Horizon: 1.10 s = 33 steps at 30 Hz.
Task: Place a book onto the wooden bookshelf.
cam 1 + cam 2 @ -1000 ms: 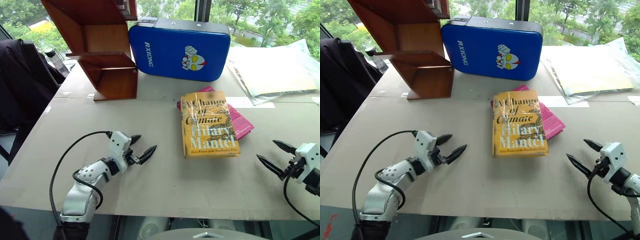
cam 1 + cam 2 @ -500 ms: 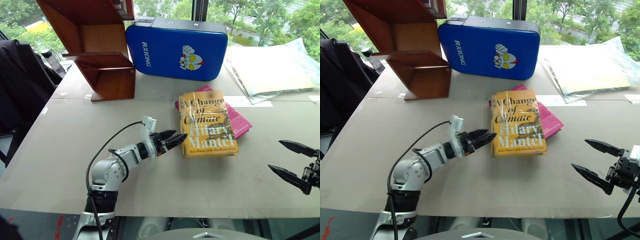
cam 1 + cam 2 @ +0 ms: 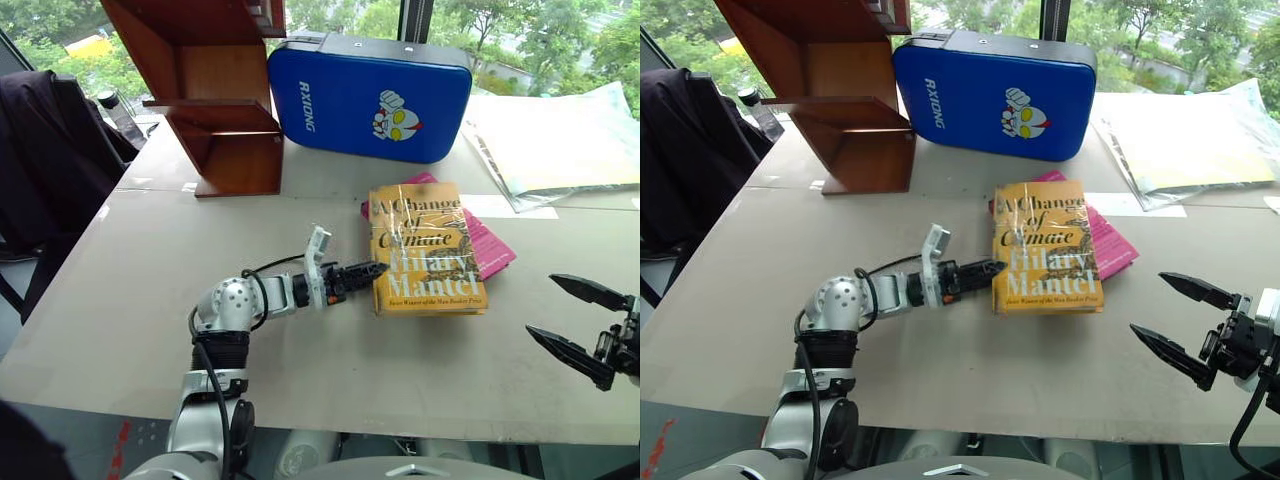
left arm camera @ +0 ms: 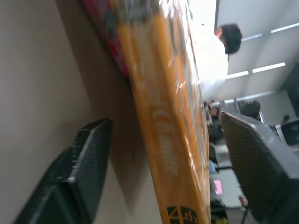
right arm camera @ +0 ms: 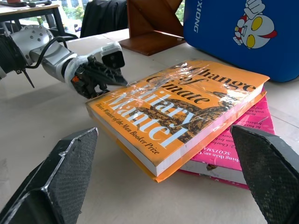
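Observation:
The book [image 3: 425, 250], yellow-orange in glossy wrap, lies flat mid-table, partly on a pink book [image 3: 492, 252]. My left gripper [image 3: 372, 270] points level at its left long edge. In the left wrist view the spine [image 4: 159, 121] runs between the two fingers [image 4: 79, 163], and a gap shows beside one, so the gripper is open. The right wrist view shows that gripper [image 5: 114, 77] at the cover's edge. My right gripper [image 3: 542, 304] hovers open at the front right, apart from the book. The wooden bookshelf [image 3: 215, 100] stands at the back left.
A blue padded case [image 3: 375, 95] stands right of the shelf, behind the books. Plastic-wrapped papers [image 3: 560, 140] lie at the back right. A chair with a dark jacket [image 3: 50, 150] stands past the table's left edge. A person [image 4: 210, 56] sits in the distance.
My left gripper swung right across the table to the book's edge, rolled over, and its jaws narrowed around the spine. The right gripper stays open but has risen and shifted somewhat.

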Each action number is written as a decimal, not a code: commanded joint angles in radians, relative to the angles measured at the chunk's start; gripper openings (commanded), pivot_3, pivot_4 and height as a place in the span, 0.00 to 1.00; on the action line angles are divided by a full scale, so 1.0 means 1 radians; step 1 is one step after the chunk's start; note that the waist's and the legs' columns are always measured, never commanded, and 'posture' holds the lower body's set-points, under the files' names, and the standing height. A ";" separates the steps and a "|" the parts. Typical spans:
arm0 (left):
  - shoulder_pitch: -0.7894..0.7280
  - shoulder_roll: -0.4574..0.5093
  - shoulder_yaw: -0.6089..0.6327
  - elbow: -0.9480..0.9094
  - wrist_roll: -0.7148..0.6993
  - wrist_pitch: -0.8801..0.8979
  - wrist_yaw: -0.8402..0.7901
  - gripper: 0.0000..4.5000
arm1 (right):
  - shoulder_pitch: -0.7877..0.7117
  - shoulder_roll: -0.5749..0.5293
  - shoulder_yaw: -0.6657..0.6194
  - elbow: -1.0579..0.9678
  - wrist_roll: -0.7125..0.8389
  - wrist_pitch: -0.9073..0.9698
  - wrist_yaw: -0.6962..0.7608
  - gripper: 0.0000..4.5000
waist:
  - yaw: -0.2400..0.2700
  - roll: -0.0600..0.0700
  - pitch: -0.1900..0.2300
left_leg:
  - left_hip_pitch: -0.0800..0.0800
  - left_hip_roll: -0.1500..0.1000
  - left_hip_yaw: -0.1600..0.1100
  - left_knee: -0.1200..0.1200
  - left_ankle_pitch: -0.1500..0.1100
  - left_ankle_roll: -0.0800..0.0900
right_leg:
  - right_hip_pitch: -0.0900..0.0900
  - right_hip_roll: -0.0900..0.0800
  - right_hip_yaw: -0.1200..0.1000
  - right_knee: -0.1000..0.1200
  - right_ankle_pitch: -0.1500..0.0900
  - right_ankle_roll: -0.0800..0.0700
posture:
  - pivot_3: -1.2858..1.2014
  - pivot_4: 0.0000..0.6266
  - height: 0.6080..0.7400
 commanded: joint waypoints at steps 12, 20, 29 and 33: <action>-0.083 0.053 0.054 -0.253 0.017 -0.170 -0.061 0.03 | -0.066 -0.006 -0.002 0.018 0.002 0.003 0.021 1.00 | -0.012 -0.004 0.002 | -0.002 0.002 0.000 0.000 0.000 0.000 | -0.003 0.000 0.000 0.001 0.001 0.000 | 0.52 0.24 1.00; -0.097 0.416 -0.210 -0.498 0.638 -0.943 -0.165 0.03 | -0.230 -0.010 0.040 0.115 0.011 0.010 0.038 1.00 | -0.020 -0.002 0.002 | -0.003 0.002 0.007 -0.003 0.000 -0.001 | -0.006 0.000 0.006 -0.002 0.001 -0.001 | 0.52 0.24 1.00; -0.332 0.693 -0.192 -0.301 1.115 -1.474 -0.068 0.03 | -0.428 0.004 0.108 0.196 0.046 0.054 0.045 1.00 | -0.019 -0.008 0.006 | -0.005 0.002 0.007 -0.003 0.000 -0.001 | -0.009 0.000 0.005 -0.001 0.002 -0.001 | 0.52 0.24 1.00; -0.401 0.824 -0.182 -0.190 1.253 -1.560 -0.048 0.03 | -0.531 0.019 0.110 0.183 0.127 0.120 -0.001 1.00 | -0.029 -0.007 0.006 | -0.006 0.002 0.008 -0.005 0.001 -0.001 | -0.012 0.001 0.006 0.000 0.002 -0.001 | 0.52 0.24 1.00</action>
